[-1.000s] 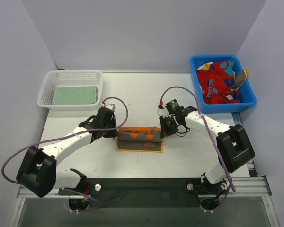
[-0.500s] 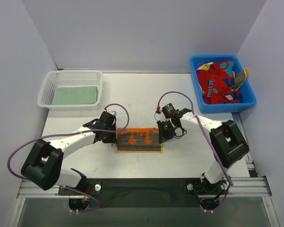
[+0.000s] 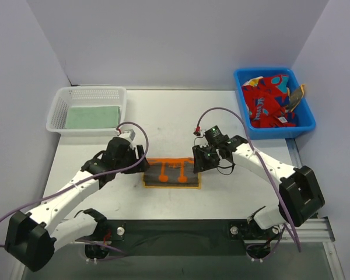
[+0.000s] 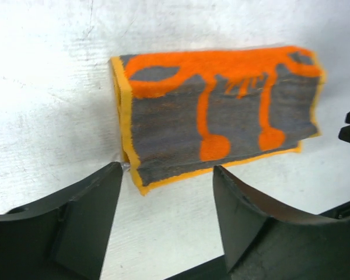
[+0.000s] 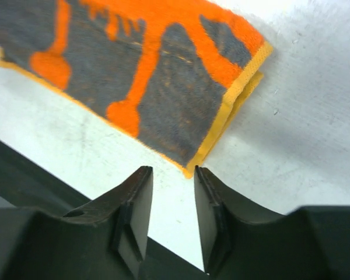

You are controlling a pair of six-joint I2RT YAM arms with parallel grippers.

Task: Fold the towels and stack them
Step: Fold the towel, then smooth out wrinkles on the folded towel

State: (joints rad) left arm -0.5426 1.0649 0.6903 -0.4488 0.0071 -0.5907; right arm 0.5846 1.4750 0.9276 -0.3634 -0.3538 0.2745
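From above, the left gripper's fingers can be seen at the towel's left end. The left gripper (image 4: 166,216) stands wide apart with nothing between its fingers; the folded orange-and-grey towel (image 4: 216,116) lies flat just past them, its near corner pointing at the gap. The right gripper (image 5: 172,178) is parted only a little, bare table showing through the slot, and the towel's yellow-edged corner sits right at its mouth without being pinched. That towel (image 3: 172,173) is in the middle of the overhead frame, between the two grippers. At upper right, the blue bin (image 3: 274,73) holds a crumpled red heap (image 3: 268,102) whose count I cannot make out, plus a dark and yellow scrap at its right side. At upper left, a pale green towel (image 3: 93,116) lies flat in the white mesh basket (image 3: 87,90), its print unreadable. The white table (image 3: 181,111) is lightly scuffed, and plain pale walls (image 3: 163,41) close it in.
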